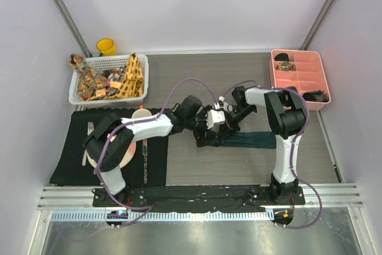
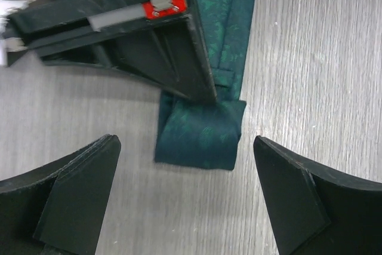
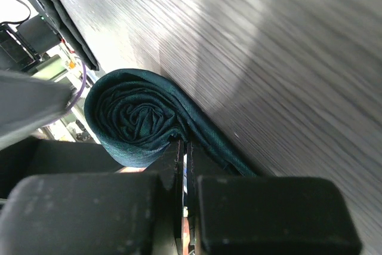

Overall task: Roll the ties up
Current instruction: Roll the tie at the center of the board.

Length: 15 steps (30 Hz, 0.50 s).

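The dark teal tie [image 1: 253,140] lies flat on the wooden table, with its left end wound into a roll [image 3: 134,117], also in the left wrist view [image 2: 200,135]. My right gripper [image 3: 184,146] is shut, its tips pressed where the roll meets the flat tail; in the top view it [image 1: 219,128] sits over the roll. My left gripper [image 2: 185,162] is open and empty, its fingers spread on either side just short of the roll; in the top view it [image 1: 202,128] is left of the roll. Yellow-orange and brownish patterned packets [image 1: 110,79] lie piled in a basket.
A white basket [image 1: 76,95] stands at the back left, with a yellow cup [image 1: 106,46] behind it. A pink divided tray [image 1: 301,82] at the back right holds dark rolled items. A black placemat [image 1: 68,153] with a plate, cutlery and a cup lies at the left.
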Each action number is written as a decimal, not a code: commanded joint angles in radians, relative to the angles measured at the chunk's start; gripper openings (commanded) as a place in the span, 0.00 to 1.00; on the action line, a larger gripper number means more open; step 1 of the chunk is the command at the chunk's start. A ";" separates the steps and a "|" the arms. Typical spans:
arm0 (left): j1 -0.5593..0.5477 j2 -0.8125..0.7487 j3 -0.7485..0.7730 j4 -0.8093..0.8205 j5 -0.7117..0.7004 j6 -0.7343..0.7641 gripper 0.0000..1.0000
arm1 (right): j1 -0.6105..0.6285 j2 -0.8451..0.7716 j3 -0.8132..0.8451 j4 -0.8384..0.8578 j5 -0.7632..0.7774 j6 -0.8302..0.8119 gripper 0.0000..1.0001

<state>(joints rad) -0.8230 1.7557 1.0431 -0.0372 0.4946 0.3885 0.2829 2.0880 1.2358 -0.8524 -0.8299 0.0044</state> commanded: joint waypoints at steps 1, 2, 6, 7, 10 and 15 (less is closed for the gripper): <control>-0.002 0.018 -0.060 0.164 0.041 0.001 0.97 | 0.028 0.021 -0.016 0.151 0.133 -0.006 0.01; -0.001 0.022 -0.067 0.172 0.048 0.010 0.95 | 0.033 0.023 -0.015 0.153 0.130 -0.006 0.01; -0.001 0.039 -0.094 0.181 0.079 0.035 0.88 | 0.039 0.024 -0.010 0.159 0.115 0.022 0.01; -0.002 0.048 -0.095 0.186 0.079 0.035 0.87 | 0.042 0.021 -0.010 0.164 0.111 0.022 0.01; -0.004 0.060 -0.104 0.204 0.075 0.017 0.78 | 0.053 0.015 -0.013 0.173 0.089 0.037 0.01; -0.002 0.077 -0.118 0.232 0.036 -0.036 0.50 | 0.064 -0.014 -0.013 0.167 0.048 0.049 0.01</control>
<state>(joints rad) -0.8230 1.8221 0.9379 0.1253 0.5308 0.3851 0.3332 2.0880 1.2335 -0.7780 -0.8661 0.0566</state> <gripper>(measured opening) 0.566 0.026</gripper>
